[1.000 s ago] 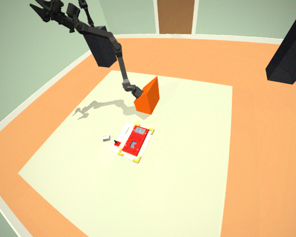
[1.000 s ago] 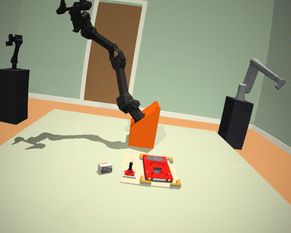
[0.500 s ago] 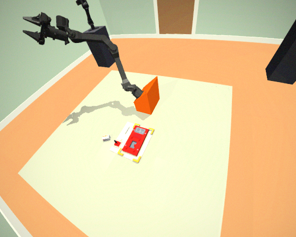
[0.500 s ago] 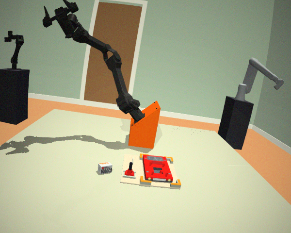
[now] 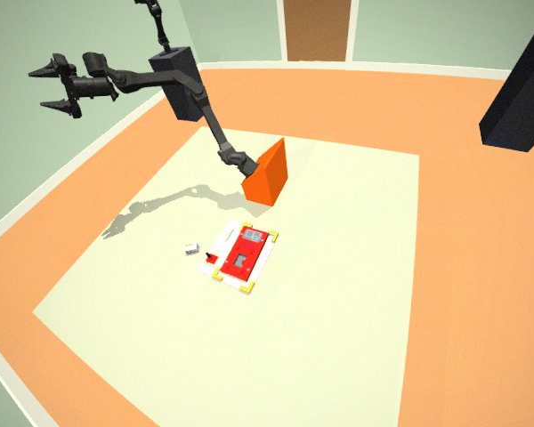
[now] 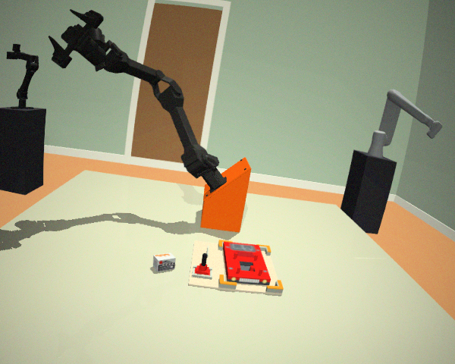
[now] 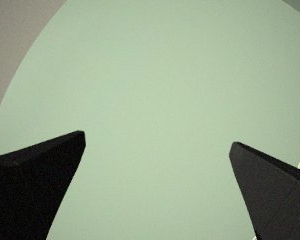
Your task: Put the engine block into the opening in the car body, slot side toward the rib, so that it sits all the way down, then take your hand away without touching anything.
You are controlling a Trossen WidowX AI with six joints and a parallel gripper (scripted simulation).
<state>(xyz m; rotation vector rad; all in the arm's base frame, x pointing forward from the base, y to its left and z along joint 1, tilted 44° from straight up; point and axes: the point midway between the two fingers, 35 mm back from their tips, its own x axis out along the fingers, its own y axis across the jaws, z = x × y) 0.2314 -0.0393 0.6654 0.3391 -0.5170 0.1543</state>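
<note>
My gripper (image 5: 35, 89) (image 6: 60, 23) (image 7: 160, 144) is open and empty, raised high at the left, far from the objects. The red car body (image 5: 247, 244) (image 6: 259, 267) lies on a pale board (image 5: 221, 241) (image 6: 216, 251) between yellow corner pieces. Its opening (image 5: 239, 260) (image 6: 246, 266) shows grey inside; the rib cannot be made out clearly. A small white block (image 5: 190, 249) (image 6: 164, 262) with orange marks on top and a dark patterned side, seemingly the engine block, stands on the mat left of the board, outside the opening. Its slot cannot be made out.
A red piece with a black upright knob (image 5: 210, 258) (image 6: 202, 265) stands on the board's left part. The orange arm base (image 5: 265, 179) (image 6: 224, 207) stands behind the board. Dark pedestals (image 6: 20, 149) (image 6: 368, 188) stand farther back, bearing other arms. The wrist view shows mostly green wall.
</note>
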